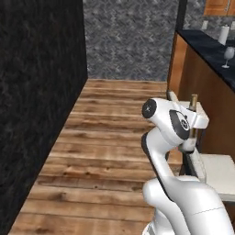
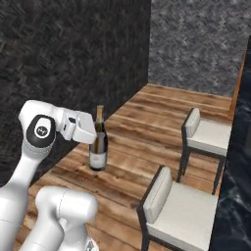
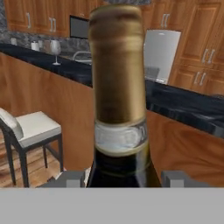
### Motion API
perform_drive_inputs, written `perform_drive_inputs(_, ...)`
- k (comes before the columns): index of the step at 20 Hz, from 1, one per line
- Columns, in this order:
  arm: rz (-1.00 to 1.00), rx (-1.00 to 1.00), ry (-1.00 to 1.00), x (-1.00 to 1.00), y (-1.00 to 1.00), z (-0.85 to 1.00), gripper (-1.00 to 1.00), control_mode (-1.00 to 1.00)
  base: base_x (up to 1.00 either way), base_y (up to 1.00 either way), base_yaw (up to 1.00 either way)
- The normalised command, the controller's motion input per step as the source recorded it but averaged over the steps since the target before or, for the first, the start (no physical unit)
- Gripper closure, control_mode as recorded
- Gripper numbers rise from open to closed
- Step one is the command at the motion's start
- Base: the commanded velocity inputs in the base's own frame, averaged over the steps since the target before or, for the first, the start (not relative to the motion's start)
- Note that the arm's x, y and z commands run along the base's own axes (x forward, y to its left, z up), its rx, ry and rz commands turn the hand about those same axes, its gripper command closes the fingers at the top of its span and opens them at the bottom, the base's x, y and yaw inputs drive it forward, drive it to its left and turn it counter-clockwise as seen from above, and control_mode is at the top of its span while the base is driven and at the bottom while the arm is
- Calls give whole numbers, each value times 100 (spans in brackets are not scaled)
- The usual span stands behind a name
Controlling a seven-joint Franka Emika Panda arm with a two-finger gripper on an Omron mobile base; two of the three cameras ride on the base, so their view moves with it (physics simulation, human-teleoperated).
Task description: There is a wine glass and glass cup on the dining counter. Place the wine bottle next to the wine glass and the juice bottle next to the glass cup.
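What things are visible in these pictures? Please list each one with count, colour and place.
wine bottle: one, dark glass with gold-foil neck and pale label, upright, held off the floor by the tool.
wine glass: one, clear, on the dining counter, far end.
dining counter: one, black marbled top with wooden front, at the robot's right.
chairs: two, dark frames with pale cushions, along the counter's front.
floor: wooden planks, brown.
wall: dark, at the robot's left.
tool: one, white, shut on the wine bottle just below the neck.

Wine glass (image 1: 227, 56) on dining counter (image 1: 209, 48)
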Motion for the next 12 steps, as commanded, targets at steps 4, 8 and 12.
perform_drive_inputs(4, 0, 0, 0, 0, 0, 0, 100, 100, 88, 31, -17)
perform_drive_inputs(8, 0, 0, 0, 0, 0, 0, 100, 100, 88, 31, -16)
perform_drive_inputs(12, 0, 0, 0, 0, 0, 0, 100, 100, 86, 28, -19)
